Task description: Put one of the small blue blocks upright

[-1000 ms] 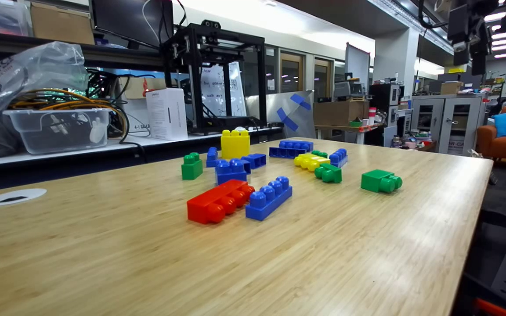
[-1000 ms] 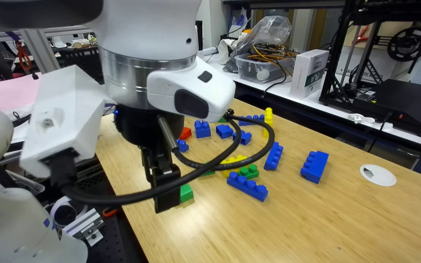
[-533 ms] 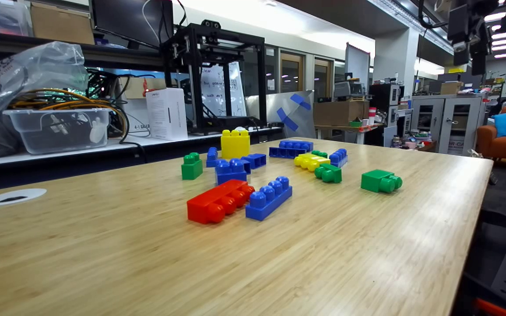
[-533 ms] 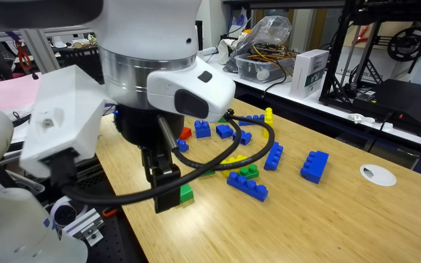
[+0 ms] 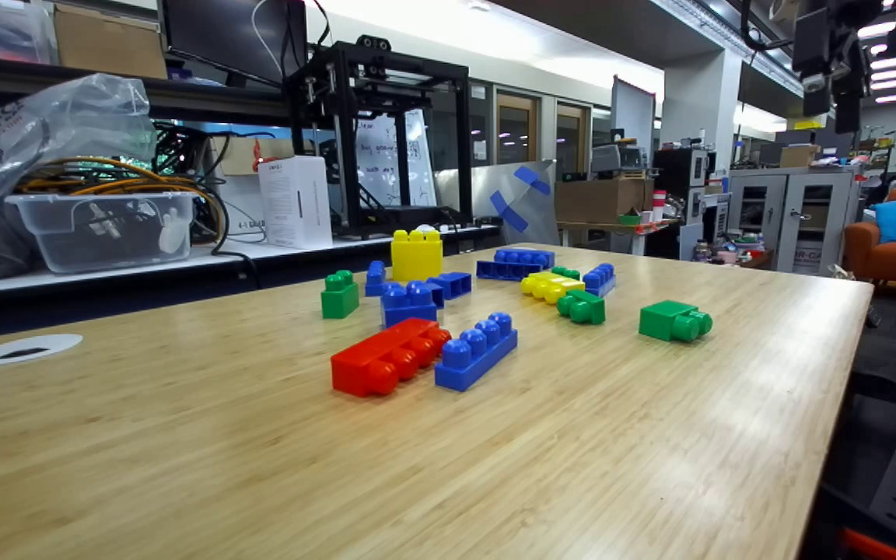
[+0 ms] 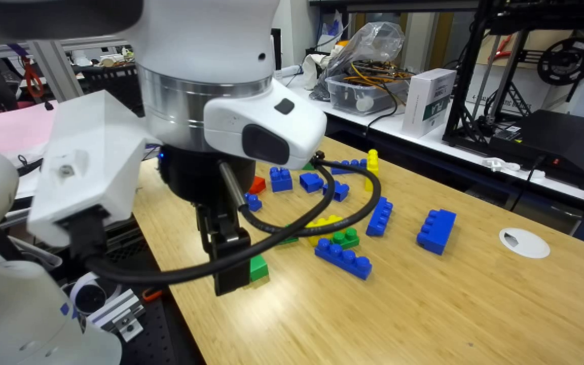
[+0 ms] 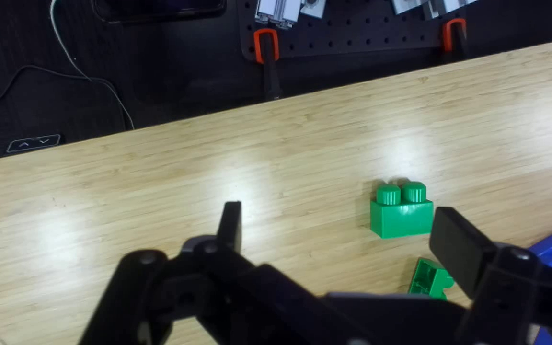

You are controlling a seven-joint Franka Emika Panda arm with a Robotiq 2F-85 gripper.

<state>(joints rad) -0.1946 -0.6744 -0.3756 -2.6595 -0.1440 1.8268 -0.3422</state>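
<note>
The fingers [image 7: 463,251] are spread wide apart and hang over the bench [image 7: 113,215] toward its robot-side edge; in the wrist view the wood shows between their tips. Well apart from them, a small blue block [image 6: 281,183] stands upright, studs up, between the robot-side edge and the edge along the white shelf [image 6: 392,124]. A second small blue block [image 6: 311,183] and a third small blue block [image 6: 341,191] lie tipped on their sides just beside it, closer to the shelf-side edge; whether these two touch cannot be told. Near the same edge a tall yellow block [image 5: 417,260] stands with its studs up. A red brick [image 5: 370,365] lies on its side near the upright one, with a long blue brick [image 5: 473,367] just beside it, toward the robot-side edge. Close to that edge a green brick [image 7: 403,220] lies on its side, and a second green brick [image 7: 424,278], farther in, is partly covered by a finger in the wrist view. Toward the right-hand corner of the bench in an exterior view are a wide blue brick [image 6: 440,230] and, near the shelf-side edge, a white disc [image 6: 529,243].
</note>
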